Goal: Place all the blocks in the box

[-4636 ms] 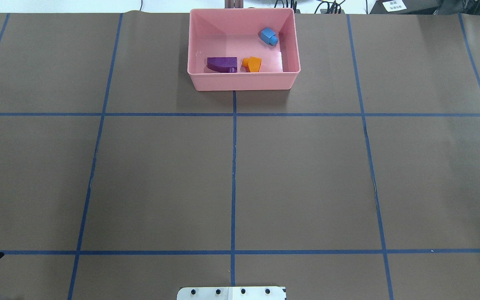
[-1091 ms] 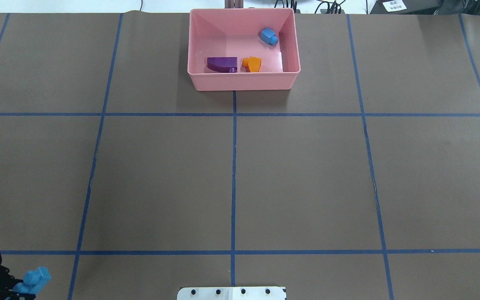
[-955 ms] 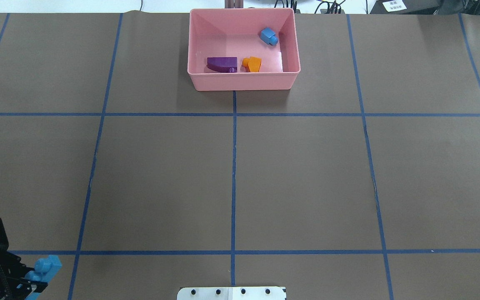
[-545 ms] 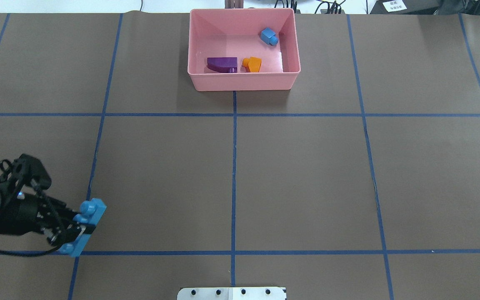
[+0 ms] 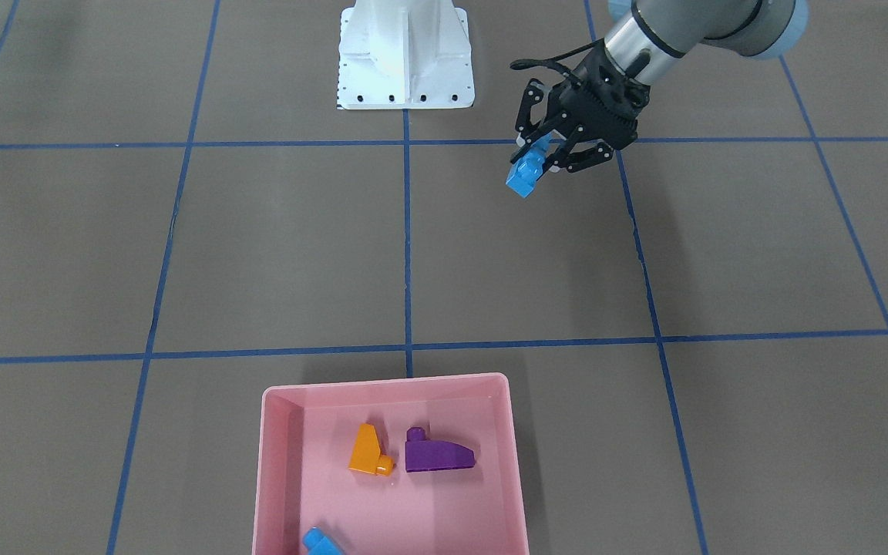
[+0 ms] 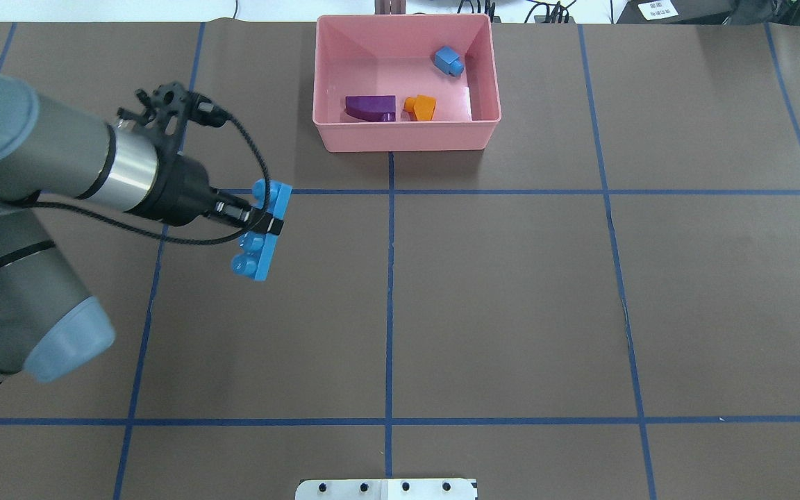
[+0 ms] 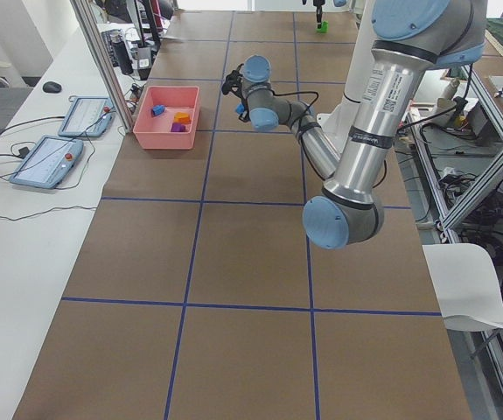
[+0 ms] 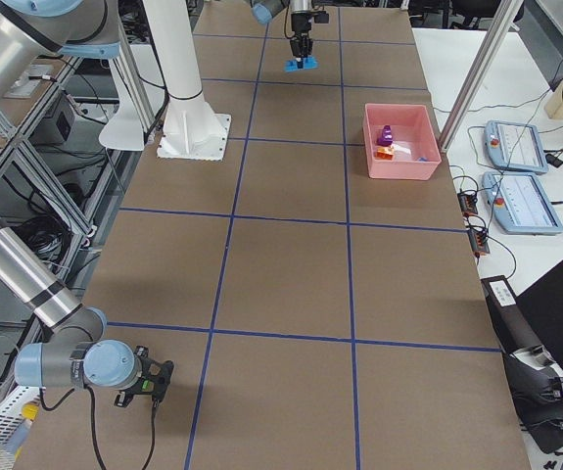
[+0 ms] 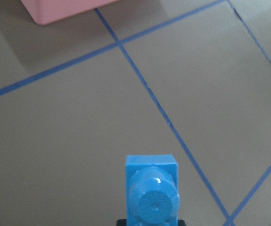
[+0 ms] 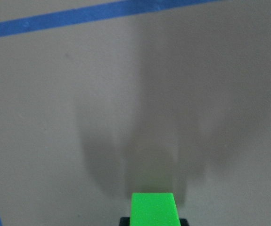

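My left gripper [image 6: 269, 226] is shut on the long blue four-stud block [image 6: 262, 230] and holds it above the table, left of and nearer than the pink box [image 6: 403, 136]. The block also shows in the front view [image 5: 524, 177] and the left wrist view [image 9: 151, 197]. The purple sloped block [image 6: 370, 107], the orange sloped block [image 6: 421, 106] and the small blue block [image 6: 448, 60] lie inside the box. My right gripper [image 8: 150, 383] is outside the overhead view. In the right wrist view it is shut on the green block [image 10: 153, 207].
The white robot base [image 5: 405, 54] stands at the table's near middle. Blue tape lines cross the brown table cover. Two tablets [image 7: 83, 115] lie on a side desk beyond the box. A metal frame post [image 8: 482, 69] rises by the box.
My left arm has come in from the near left corner with the long blue block, moving forward and to the right, toward the box. The blocks in the box have not moved.
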Available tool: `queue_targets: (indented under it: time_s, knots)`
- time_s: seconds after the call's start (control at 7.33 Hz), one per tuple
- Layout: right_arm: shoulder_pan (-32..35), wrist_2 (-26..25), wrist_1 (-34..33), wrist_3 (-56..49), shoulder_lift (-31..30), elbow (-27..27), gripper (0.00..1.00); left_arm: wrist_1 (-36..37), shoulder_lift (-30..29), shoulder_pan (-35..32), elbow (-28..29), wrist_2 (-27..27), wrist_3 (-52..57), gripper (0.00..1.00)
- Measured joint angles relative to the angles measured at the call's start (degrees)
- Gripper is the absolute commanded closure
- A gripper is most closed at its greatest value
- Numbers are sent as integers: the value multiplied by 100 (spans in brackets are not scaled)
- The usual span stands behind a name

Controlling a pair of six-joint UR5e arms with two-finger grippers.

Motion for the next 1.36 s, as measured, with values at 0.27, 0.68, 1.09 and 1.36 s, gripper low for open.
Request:
queue_targets:
  time_s: [0.27, 0.68, 1.09, 1.36]
  knots:
    - [-13, 227, -784, 346, 602, 647, 100, 97, -1541, -159, 1620, 361, -756, 100]
    - [84, 374, -3645, 484, 2462, 1944, 100, -446, -2965, -507, 3905, 1041, -1679, 100]
    - [-35, 329, -5842, 704, 4983, 2000, 100, -1675, -3490, -649, 5614, 1737, -2345, 0]
    - [-647, 168, -6227, 1872, 6663, 1349, 100, -1872, -3504, -713, 5856, 1865, -2352, 0]
